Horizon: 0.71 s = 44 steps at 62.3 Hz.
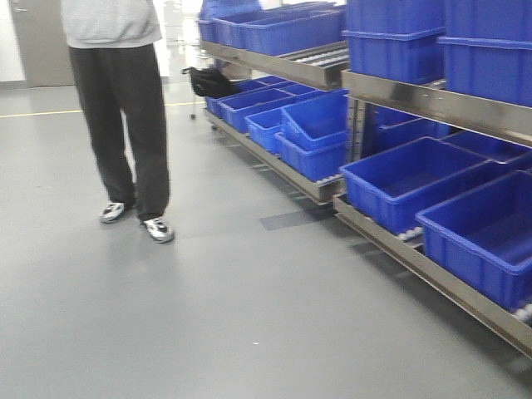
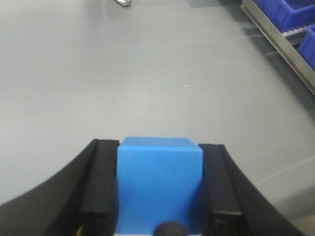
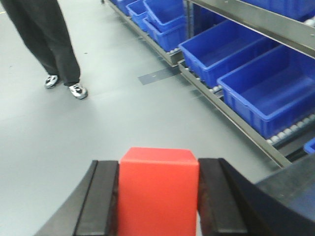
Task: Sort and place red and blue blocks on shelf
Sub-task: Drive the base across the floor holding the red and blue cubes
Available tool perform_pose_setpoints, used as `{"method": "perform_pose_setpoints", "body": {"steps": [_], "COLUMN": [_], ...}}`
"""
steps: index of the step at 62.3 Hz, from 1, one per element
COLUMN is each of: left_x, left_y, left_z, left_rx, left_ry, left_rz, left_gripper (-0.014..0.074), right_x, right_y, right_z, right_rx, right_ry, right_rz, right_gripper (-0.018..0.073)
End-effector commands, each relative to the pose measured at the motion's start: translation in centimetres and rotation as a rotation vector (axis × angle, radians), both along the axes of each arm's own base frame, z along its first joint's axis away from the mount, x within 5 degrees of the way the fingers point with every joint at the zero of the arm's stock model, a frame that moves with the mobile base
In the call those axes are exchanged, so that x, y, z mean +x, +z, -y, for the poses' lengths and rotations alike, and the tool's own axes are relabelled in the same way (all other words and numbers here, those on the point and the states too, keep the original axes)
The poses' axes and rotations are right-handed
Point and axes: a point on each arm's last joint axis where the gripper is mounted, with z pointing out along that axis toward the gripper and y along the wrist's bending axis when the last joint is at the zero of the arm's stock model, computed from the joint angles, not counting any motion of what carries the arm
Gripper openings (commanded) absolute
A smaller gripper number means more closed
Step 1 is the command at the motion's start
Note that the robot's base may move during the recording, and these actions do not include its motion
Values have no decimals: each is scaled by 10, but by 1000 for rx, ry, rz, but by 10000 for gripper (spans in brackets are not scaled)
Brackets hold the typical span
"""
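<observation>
Left wrist-mounted view: left gripper (image 2: 160, 160) clamps the blue block (image 2: 160, 189) at bottom centre, over grey floor (image 2: 147, 73). Right gripper (image 3: 158, 169) clamps the red block (image 3: 158, 196) at bottom centre; shelf (image 3: 266, 22) at upper right.

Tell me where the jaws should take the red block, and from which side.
By its two opposite flat side faces, square-on from the wrist side. The red block is a plain cube, so parallel sides give the flat jaws full contact. The right gripper is shut on it that way, block centred; the left gripper holds the blue block likewise.
</observation>
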Motion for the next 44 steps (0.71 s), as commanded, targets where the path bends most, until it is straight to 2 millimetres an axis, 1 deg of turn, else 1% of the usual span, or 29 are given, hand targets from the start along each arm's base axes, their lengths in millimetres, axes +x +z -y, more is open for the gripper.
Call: {"method": "perform_pose_setpoints", "body": {"steps": [1, 44], "left_x": [4, 4], "left_y": [15, 15], "left_z": [1, 1], "left_rx": [-23, -23], "left_ry": [5, 5], "left_rz": [99, 99], "left_gripper": [125, 125], "right_x": [1, 1], "right_y": [17, 17], "right_z": [1, 1], "right_rx": [-8, -8], "right_ry": [-11, -11], "right_rz": [116, 116], "right_gripper": [49, 49]}}
